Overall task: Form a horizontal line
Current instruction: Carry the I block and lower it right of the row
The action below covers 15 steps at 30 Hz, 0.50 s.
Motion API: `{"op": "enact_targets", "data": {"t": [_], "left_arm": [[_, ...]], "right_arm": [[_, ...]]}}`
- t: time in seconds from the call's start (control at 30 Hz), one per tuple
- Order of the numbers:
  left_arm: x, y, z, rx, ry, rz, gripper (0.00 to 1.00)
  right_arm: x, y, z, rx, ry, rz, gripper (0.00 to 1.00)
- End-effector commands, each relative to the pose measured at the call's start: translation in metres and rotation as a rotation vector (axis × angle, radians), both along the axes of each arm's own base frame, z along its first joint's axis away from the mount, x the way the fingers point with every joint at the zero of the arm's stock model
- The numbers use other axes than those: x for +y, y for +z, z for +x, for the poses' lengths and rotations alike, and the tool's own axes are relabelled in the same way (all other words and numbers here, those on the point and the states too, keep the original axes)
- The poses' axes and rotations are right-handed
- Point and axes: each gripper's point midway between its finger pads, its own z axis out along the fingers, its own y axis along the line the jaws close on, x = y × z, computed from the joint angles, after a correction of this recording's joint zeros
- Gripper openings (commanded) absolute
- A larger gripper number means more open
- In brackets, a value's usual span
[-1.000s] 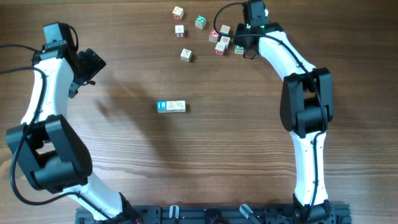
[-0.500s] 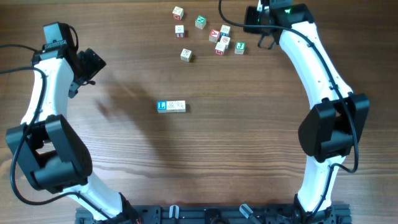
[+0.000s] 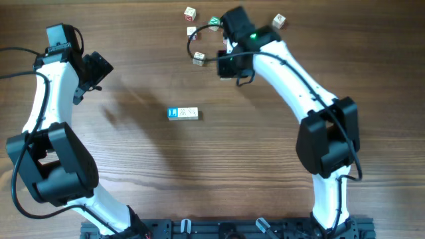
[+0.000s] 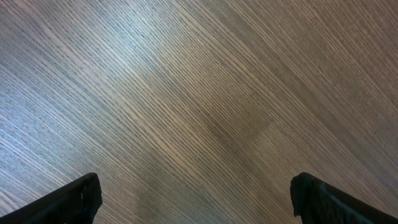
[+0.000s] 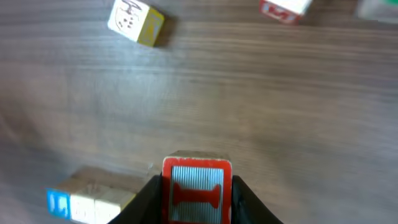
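While I am carrying the red-faced cube clamped between the fingers of my right gripper, the risk I am weighing is a clumsy landing. If I am descending too close to the horizontal line, the cube's edge could knock the end piece and skew the row. If the cube is sitting twisted in my grip, it could land off square and leave a gap. The line is lying near the middle of the table, three cubes edge to edge with the blue "L" at one end, well apart from my cube. My right arm is stretching inward, wrist pointing down, near the loose cubes. My left gripper is hanging over bare wood, fingers spread apart and holding nothing.
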Motion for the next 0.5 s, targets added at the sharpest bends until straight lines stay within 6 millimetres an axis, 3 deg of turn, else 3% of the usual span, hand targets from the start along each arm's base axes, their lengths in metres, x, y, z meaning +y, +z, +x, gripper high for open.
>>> {"op": "enact_targets", "data": {"t": [0.0, 0.17, 0.47], "left_arm": [[0.0, 0.008, 0.003, -0.022, 0.001, 0.004, 1.0], [0.0, 0.008, 0.003, -0.022, 0.001, 0.004, 1.0], [0.0, 0.008, 0.003, -0.022, 0.001, 0.004, 1.0]], "right_arm": [[0.015, -0.04, -0.026, 0.072, 0.018, -0.019, 0.24], [0.038, -0.072, -0.053, 0.071, 0.093, -0.034, 0.24], [0.051, -0.077, -0.064, 0.066, 0.127, -0.037, 0.27]]}}
